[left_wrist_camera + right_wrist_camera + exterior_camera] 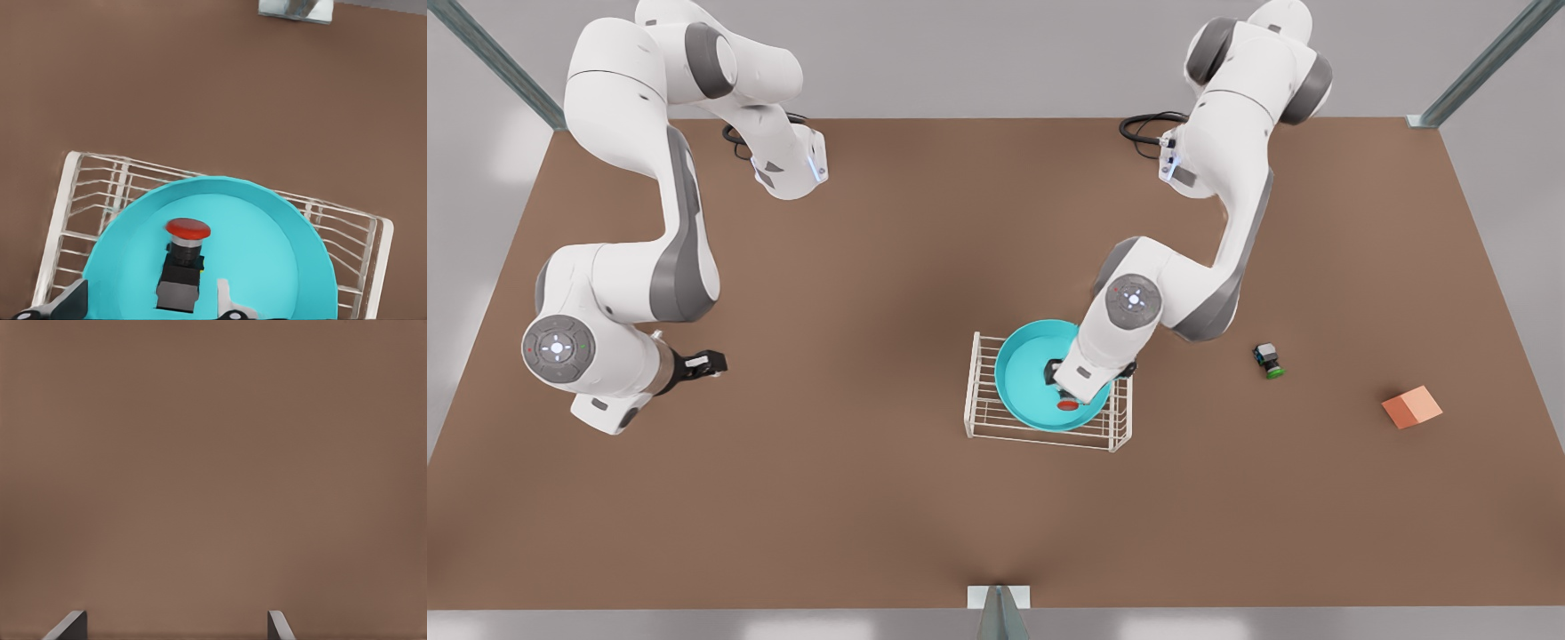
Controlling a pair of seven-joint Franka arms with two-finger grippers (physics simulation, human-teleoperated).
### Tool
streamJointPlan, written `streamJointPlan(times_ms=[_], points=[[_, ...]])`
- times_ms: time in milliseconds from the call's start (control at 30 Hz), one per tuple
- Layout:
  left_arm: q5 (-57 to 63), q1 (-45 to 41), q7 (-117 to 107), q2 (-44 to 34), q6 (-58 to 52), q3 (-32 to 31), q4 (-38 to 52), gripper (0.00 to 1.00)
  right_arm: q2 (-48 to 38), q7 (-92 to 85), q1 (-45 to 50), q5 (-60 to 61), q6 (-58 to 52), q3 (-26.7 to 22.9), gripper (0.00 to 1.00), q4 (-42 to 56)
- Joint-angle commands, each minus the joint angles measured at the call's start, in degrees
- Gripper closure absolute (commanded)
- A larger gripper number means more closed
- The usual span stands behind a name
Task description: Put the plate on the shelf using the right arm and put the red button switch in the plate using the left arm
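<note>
Red button switch [181,263] lay in the plate [280,253]; my left end effector [150,300] hung spread around it, right end effector [704,363] apart, waiting — lifting straight up looked safest.

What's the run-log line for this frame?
plate: on shelf | red button switch: lying in plate | left end effector: open, straddling switch | right end effector: open, waiting over table

On the shelf [983,418]: plate [1023,369], red button switch [1068,405] inside. Toward the front view's right of the shelf: green-capped switch [1268,360], then block [1411,407].
</note>
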Motion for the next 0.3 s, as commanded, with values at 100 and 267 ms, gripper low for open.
streamJointPlan(times_ms=[100,267], points=[[-0.7,17.3,33.1,-8.9,-22.4,-1.4,1.6,0.0,0.3,-2.0,-0.2,0.0,0.0,0.1,0.0,0.0],[-1.1,20.1,34.5,-9.5,-22.3,-4.7,1.7,0.0,0.4,-2.0,-0.1,0.0,0.0,0.1,0.0,0.0]])
